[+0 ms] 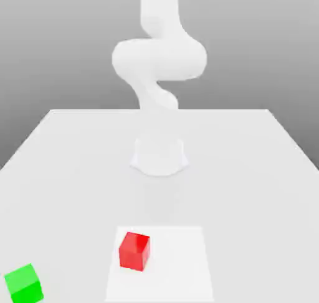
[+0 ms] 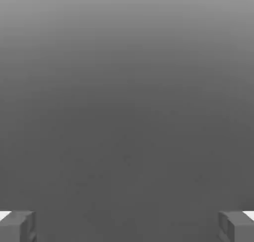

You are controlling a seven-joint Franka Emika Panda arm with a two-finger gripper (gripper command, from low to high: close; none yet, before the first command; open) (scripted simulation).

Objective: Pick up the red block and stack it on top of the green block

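From my seat the green block (image 1: pixel 23 284) sits at the far left of the exterior view, on the near corner of the bench (image 1: pixel 249 171), and it has nothing on top of it. Just to its right in that view, but clearly apart from it, the red block (image 1: pixel 134 251) rests on a paler square patch of the bench, turned a little so one corner faces the camera. Further right there is only bare bench. The arm (image 1: pixel 159 59) rises behind both blocks, folded high above its base, and I cannot make out the gripper itself in the exterior view. In the hand view the gripper (image 2: pixel 127 226) stands wide, one fingertip (image 2: pixel 17 226) at each edge of the picture and only grey background between them, so it holds nothing and neither block is under it or near it. I judge this to be the very start: the reach toward the red block is not yet made. The next move calls for tipping the hand down toward the bench, bringing the spread fingers over the red block, and matching their line to its turned faces before lowering.
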